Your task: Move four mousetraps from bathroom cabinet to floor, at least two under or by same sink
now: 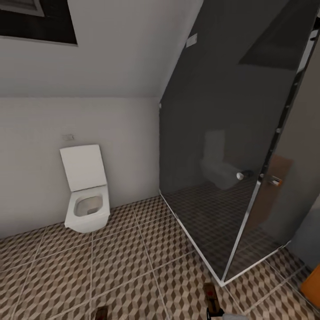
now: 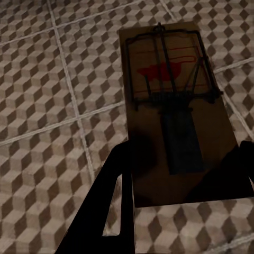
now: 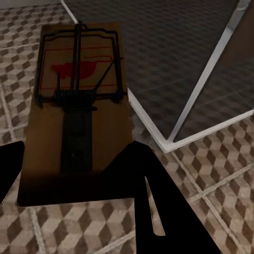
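In the left wrist view my left gripper is shut on the near end of a mousetrap, a dark-brown board with a wire spring bar and a red mark, held above the bathroom floor. My right gripper is shut on a second mousetrap in the same way, beside the shower's corner. At the bottom edge of the head view both mousetraps poke in, one at the left and one at the right. An orange-brown corner of the cabinet shows at the far right. The sink is out of view.
A white wall-hung toilet with its lid up stands ahead on the left. A dark glass shower enclosure with a chrome frame takes up the right side, its corner post close in front of my right arm. Cube-patterned tiles lie between them.
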`<state>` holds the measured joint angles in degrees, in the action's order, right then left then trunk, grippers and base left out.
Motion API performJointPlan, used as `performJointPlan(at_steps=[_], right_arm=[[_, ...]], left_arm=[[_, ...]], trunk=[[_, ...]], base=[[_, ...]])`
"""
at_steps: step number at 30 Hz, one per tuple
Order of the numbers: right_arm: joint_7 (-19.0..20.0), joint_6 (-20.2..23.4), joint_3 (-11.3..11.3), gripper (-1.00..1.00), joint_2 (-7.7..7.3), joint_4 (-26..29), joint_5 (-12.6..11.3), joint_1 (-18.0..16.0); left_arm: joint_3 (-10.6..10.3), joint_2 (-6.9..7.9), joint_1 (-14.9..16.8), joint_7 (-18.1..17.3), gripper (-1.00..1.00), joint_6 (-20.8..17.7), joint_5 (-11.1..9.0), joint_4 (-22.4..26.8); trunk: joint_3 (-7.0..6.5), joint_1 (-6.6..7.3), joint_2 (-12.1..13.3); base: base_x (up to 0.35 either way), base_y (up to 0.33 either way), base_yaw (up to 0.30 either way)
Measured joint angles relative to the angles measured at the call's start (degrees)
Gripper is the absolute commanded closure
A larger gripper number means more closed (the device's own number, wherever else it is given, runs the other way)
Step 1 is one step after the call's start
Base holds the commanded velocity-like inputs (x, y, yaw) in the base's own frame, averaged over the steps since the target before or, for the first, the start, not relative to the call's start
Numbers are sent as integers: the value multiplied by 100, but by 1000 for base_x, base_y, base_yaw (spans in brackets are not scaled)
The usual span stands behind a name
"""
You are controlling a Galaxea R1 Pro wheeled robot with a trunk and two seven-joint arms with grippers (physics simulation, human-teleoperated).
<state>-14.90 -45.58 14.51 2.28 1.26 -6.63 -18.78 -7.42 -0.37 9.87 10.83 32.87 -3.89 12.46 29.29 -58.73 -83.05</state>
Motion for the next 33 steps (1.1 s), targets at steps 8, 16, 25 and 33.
performJointPlan(at_steps=[8, 16, 25, 33], right_arm=[[0, 1, 0, 100, 0, 0, 0, -1], [0, 1, 0, 100, 0, 0, 0, 0], [0, 8, 0, 100, 0, 0, 0, 0], [0, 6, 0, 100, 0, 0, 0, 0]], left_arm=[[0, -7, 0, 0, 100, 0, 0, 0], [0, -7, 0, 0, 100, 0, 0, 0], [0, -7, 0, 0, 100, 0, 0, 0], [0, -6, 0, 0, 100, 0, 0, 0]], trunk=[[0, 0, 0], [0, 0, 0], [0, 0, 0], [0, 0, 0]], base=[[0, 0, 267], [0, 0, 267], [0, 0, 267], [0, 0, 267]])
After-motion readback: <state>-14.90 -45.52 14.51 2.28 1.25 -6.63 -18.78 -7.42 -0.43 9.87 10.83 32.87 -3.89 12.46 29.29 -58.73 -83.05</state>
